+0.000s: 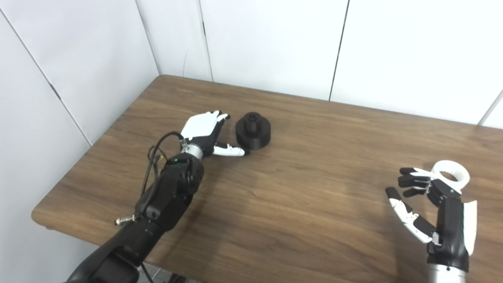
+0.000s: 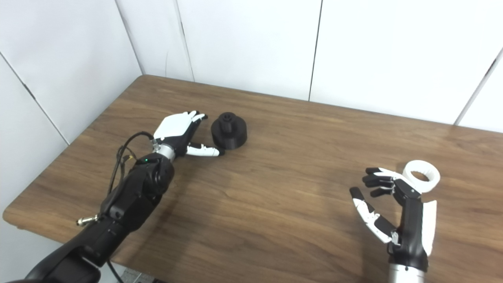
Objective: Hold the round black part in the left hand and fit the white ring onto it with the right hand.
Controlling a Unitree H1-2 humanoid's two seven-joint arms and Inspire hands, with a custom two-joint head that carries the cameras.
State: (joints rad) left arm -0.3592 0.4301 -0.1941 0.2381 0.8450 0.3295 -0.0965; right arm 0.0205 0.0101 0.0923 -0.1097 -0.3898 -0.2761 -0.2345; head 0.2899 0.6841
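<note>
Round black part (image 1: 253, 130): mid-table (image 1: 298, 204), left hand (image 1: 204, 131) spread, empty, just beside. White ring (image 1: 451, 176): near right edge, behind right hand (image 1: 432, 204), fingers apart, empty.

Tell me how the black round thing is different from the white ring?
The round black part is black; the white ring is white. The black part is a solid disc with a knob sticking up on top; the ring has an open hole through it. The black part sits beside the open left hand; the ring lies behind the open right hand. Both are round and rest on the table.
</note>
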